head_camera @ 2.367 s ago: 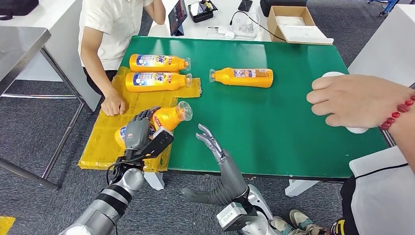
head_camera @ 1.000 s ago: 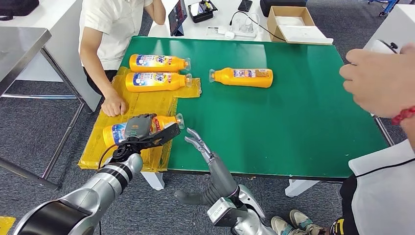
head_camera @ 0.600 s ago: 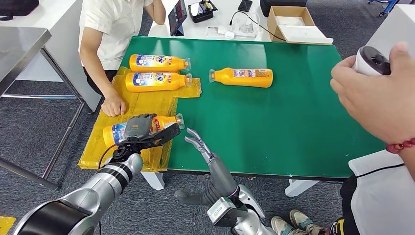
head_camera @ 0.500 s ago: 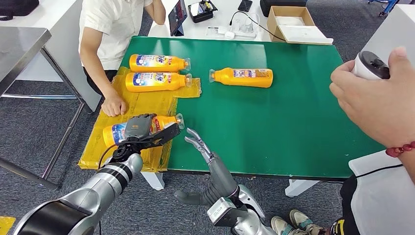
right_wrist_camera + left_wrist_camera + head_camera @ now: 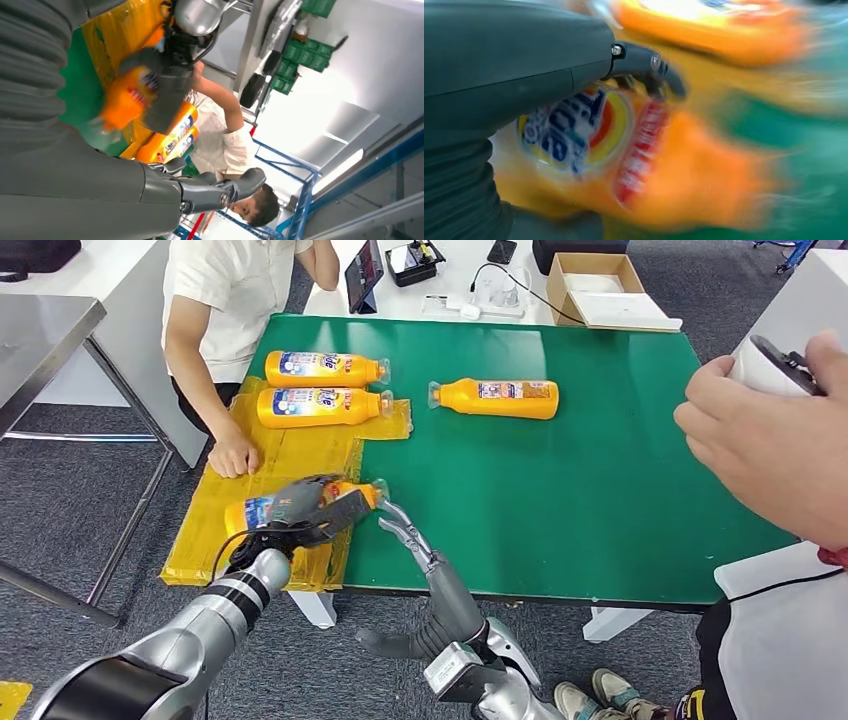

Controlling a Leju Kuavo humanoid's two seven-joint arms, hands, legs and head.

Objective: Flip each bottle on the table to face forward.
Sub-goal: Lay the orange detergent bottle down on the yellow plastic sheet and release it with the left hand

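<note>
Orange bottle [image 5: 300, 506] under left hand [image 5: 305, 502], fingers [image 5: 644, 60] wrapped over label

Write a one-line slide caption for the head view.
Left hand grips an orange bottle on yellow sheets; right hand open beside it; three more bottles lie on the green table.

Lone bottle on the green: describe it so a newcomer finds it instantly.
Start at the green table; yellow sheets cover its left side. Three orange bottles lie on those: a far pair side by side, and a near one that the robot's left hand holds. The lone bottle lies on bare green at mid-table, cap pointing left, while the far pair's caps point right.
</note>
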